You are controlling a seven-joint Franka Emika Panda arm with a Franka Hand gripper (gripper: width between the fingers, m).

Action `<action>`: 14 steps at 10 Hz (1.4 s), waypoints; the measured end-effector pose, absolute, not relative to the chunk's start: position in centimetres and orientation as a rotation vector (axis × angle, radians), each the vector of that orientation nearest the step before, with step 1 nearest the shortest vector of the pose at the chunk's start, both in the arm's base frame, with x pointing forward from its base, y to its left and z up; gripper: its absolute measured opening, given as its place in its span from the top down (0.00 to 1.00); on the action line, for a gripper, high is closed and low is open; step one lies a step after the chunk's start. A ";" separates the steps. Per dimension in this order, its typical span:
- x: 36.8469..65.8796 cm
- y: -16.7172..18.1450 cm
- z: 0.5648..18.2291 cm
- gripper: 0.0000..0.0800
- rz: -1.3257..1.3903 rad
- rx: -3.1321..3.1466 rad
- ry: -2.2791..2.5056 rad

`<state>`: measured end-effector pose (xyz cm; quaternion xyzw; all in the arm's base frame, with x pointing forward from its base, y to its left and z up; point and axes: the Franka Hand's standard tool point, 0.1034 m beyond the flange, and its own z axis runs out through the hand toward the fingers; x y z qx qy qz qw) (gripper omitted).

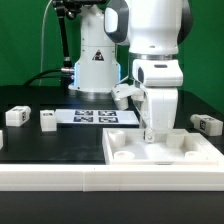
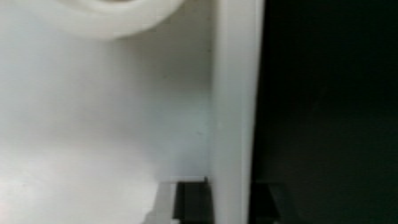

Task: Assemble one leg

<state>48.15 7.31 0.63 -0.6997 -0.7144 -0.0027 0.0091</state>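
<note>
The large white tabletop (image 1: 165, 150) lies at the front right, with round corner sockets (image 1: 123, 154). My gripper (image 1: 150, 134) points straight down at its far edge. In the wrist view the gripper (image 2: 228, 204) straddles the tabletop's edge wall (image 2: 231, 110). One dark finger (image 2: 191, 203) is on the inner side and the other is outside, both against the wall. One socket (image 2: 116, 15) shows in the wrist view. Loose legs with tags lie on the black table: two at the exterior view's left (image 1: 15, 116) (image 1: 48, 120) and one at its right (image 1: 206, 123).
The marker board (image 1: 95, 116) lies behind the tabletop, in front of the arm's base (image 1: 97, 70). A white piece (image 1: 124, 93) sits just behind my gripper. A long white wall (image 1: 90, 178) runs along the front edge below the tabletop.
</note>
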 end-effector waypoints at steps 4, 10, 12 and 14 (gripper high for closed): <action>48.1 7.3 0.6 0.42 -0.008 -2.186 -2.230; 48.2 7.3 0.7 0.19 -0.009 -2.198 -2.221; 48.1 9.0 3.6 0.19 -0.024 -2.289 -2.175; 47.5 10.6 5.5 0.19 -0.039 -2.378 -2.105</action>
